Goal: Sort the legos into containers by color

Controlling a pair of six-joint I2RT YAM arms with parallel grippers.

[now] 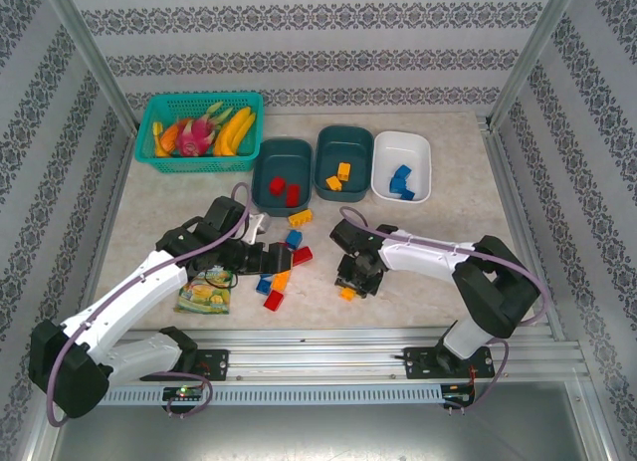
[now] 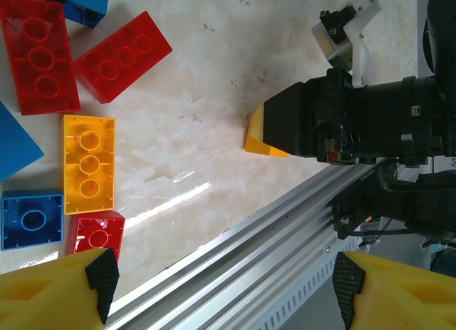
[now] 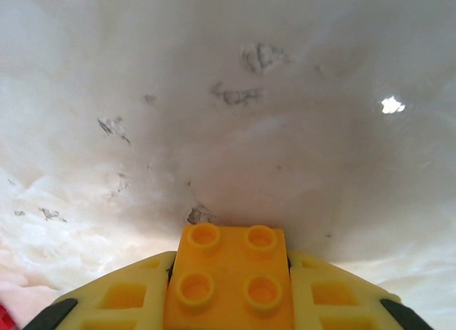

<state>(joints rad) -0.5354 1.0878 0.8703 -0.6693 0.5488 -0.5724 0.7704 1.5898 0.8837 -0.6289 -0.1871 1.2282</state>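
Yellow fingers of the left claw (image 2: 224, 284) stand wide apart, empty, raised beside the loose legos (image 1: 282, 267); a careless sweep lower down would scatter them, I think. Rightward, the right claw (image 3: 231, 291) is clamped on an orange brick (image 3: 231, 269) down at the table (image 1: 448, 222), close to the rail (image 1: 328, 356). Held only at the tips, it may slip on the way to the middle tub (image 1: 358, 147). That table is pale, marbled, scuffed; patterned wallpaper covers every wall.
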